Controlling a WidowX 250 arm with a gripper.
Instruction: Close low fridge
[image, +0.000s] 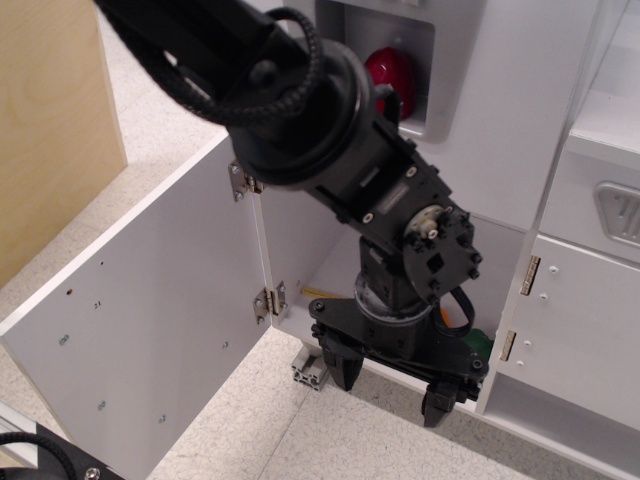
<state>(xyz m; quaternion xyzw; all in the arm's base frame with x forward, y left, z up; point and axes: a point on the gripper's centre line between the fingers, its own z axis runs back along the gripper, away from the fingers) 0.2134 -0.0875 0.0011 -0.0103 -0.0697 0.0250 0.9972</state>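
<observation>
The low fridge (300, 240) is a white compartment at the bottom of the toy kitchen. Its large flat door (140, 320) stands wide open, swung out to the left on two silver hinges (268, 300). I see its screw-dotted inner face; the handle is hidden. My black gripper (392, 385) hangs at the compartment's open front edge, right of the door, fingers (345, 370) pointing down and spread apart, holding nothing. The arm hides much of the compartment's inside.
An upper white panel with a grey recess holds a red object (392, 78). Smaller white cabinet doors (575, 320) with a grey vent (620, 212) stand at the right. A wooden panel (50, 120) stands at the left. Something green (482, 343) shows behind the gripper.
</observation>
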